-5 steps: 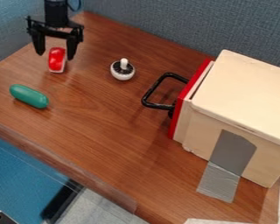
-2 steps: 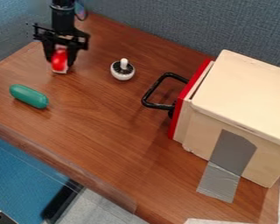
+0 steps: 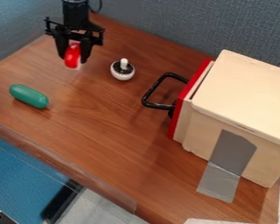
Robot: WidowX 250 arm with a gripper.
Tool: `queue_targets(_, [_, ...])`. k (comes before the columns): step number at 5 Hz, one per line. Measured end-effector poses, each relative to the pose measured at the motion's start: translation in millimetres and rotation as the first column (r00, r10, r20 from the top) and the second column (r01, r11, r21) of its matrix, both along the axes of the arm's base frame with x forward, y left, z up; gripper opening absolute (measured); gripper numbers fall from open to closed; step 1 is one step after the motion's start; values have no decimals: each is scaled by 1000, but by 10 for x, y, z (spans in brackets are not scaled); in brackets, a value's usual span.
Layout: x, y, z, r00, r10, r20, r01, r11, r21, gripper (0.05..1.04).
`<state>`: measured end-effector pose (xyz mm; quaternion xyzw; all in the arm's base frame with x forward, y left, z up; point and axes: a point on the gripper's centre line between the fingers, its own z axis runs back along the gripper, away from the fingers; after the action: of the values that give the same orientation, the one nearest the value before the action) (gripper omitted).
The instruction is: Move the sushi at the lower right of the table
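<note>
Silver-grey tape (image 3: 224,162) runs down the near side of a large, pale cream box (image 3: 247,96) and onto the brown wood-grain tabletop (image 3: 113,131), at the right of the scene. The box's red front panel (image 3: 186,100) faces left, its black, squared-off handle (image 3: 149,92) jutting out over the wood. Across at the left lies a smooth green capsule-shaped object (image 3: 29,96), set down at a slant. Farther back, left of the handle and apart from it, sits a round black-and-white toy (image 3: 123,70), its white stem pointing up. Beyond the green piece and to its right, the black two-fingered pincer (image 3: 75,57) hangs, closed on the red-and-white toy sushi (image 3: 72,55), at the tabletop's far left part. A blue-grey fabric-like wall (image 3: 166,26) stands behind.
</note>
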<state>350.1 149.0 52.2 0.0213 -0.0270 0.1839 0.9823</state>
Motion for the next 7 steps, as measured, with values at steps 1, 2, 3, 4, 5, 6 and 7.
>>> queue_targets(1, [-195,-381,71,997,-74,22,75,997,-30,568])
queue_targets(2, [-411,-702,18,989,-150,-1,149,987,-53,568])
queue_targets(3, [-575,-924,-58,979,-203,-25,201,977,-66,568])
queue_targets(4, [-723,-1067,-172,966,-251,-67,246,966,-75,568])
queue_targets(5, [-837,-1111,-189,959,-269,-88,264,963,-58,568])
queue_targets(6, [-905,-1111,-251,953,-284,-108,282,959,-31,568])
queue_targets(7, [-964,-1098,-299,944,-305,-124,306,952,-14,568])
